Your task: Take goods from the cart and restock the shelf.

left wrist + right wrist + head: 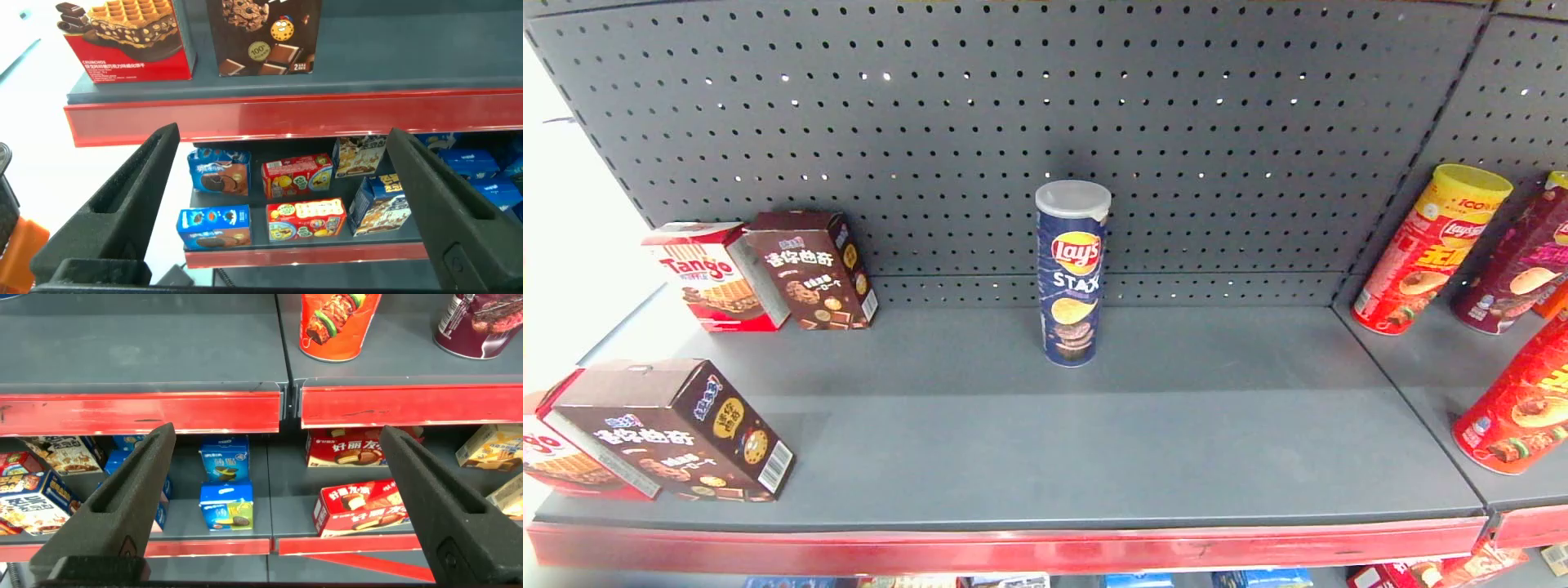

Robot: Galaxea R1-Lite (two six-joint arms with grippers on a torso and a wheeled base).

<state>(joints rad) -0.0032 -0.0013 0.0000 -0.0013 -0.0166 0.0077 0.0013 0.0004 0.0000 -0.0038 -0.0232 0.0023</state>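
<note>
Looking down at the grey shelf [1094,441], we find a blue chip can [1072,273] standing upright near the middle, toward twelve o'clock and close to the pegboard back [1013,106]. At ten o'clock a red wafer box [715,278] and a brown cookie box [813,269] sit side by side, touching. At eight o'clock, by the front edge, a second brown cookie box [678,433] sits against another red box [556,461]. On the neighbouring bay, a yellow-lidded red can [1429,253] and a maroon can [1515,269] stand at two o'clock, and a further red can [1515,408] at four.

Our left gripper [282,135] hangs before the red shelf edge [286,114], fingers spread wide with nothing between them. Our right gripper [276,431] is likewise wide apart and empty, with blue snack boxes [227,486] on the lower shelves beyond.
</note>
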